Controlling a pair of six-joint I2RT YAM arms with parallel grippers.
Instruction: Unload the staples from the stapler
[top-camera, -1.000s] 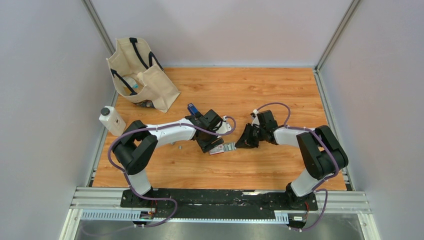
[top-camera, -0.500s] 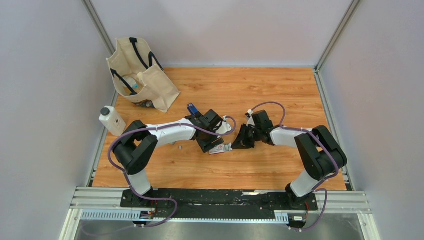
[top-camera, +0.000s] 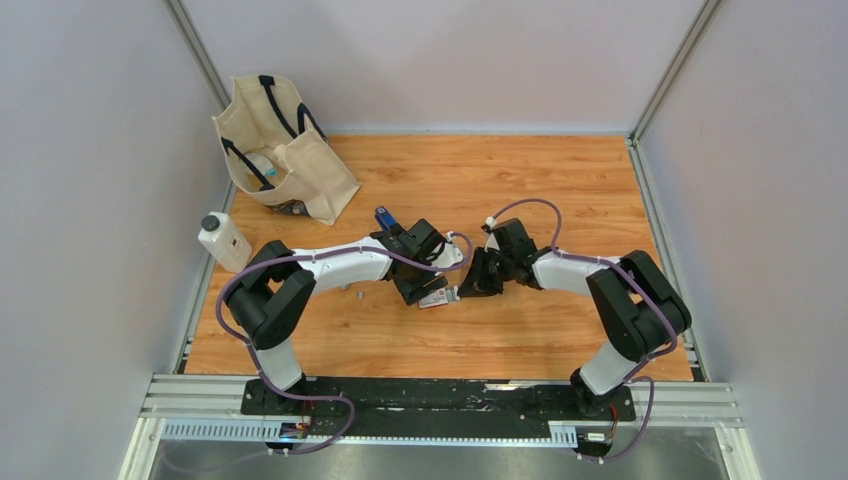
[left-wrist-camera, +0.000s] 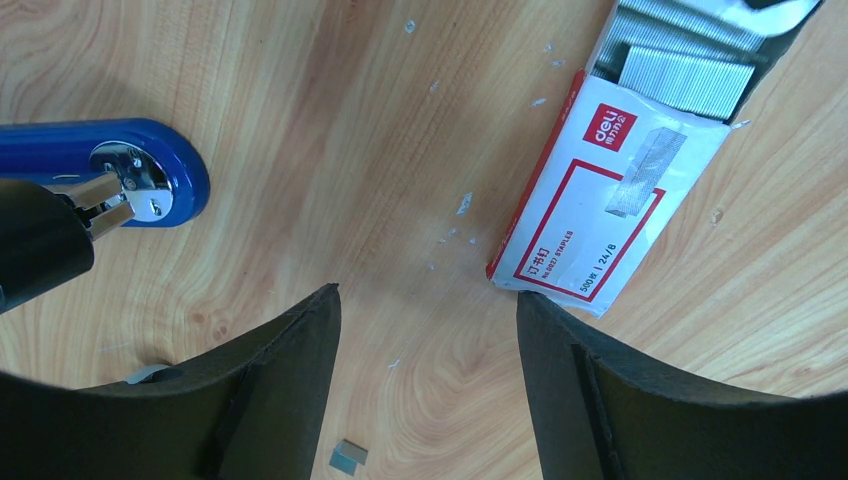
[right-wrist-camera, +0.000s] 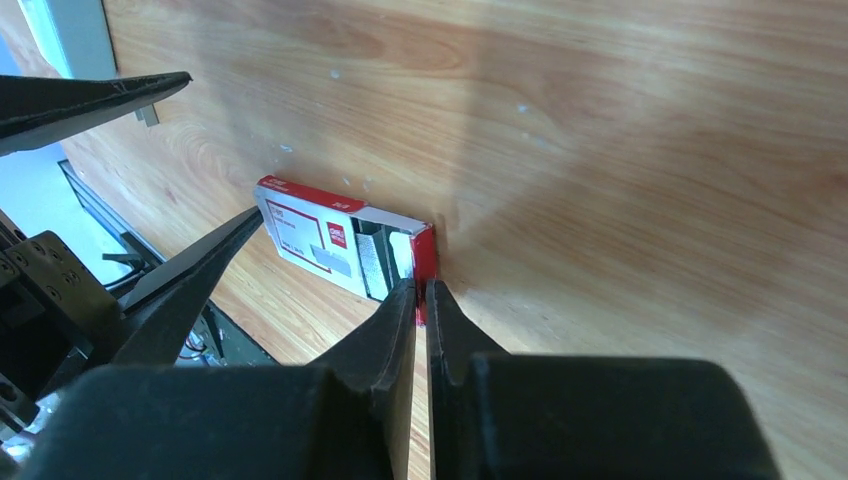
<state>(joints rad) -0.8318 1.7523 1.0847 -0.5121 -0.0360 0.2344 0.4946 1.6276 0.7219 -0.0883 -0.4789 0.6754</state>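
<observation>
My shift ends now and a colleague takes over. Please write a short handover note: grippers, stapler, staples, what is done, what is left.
Left gripper: open, empty, above the table between the blue stapler and the staple box.
Right gripper: shut, tips at the box's open end; grip on it unclear.
Staples: strips lie in that open end; one small grey piece loose on the table.
Done: cannot tell whether the stapler is empty.
Left: check the stapler, remove any remaining strip.

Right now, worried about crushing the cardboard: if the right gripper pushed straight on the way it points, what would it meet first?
The staple box: the right gripper, almost shut, has its tips at the red flap of the open end, seemingly touching it, with the staples just beyond.
</observation>
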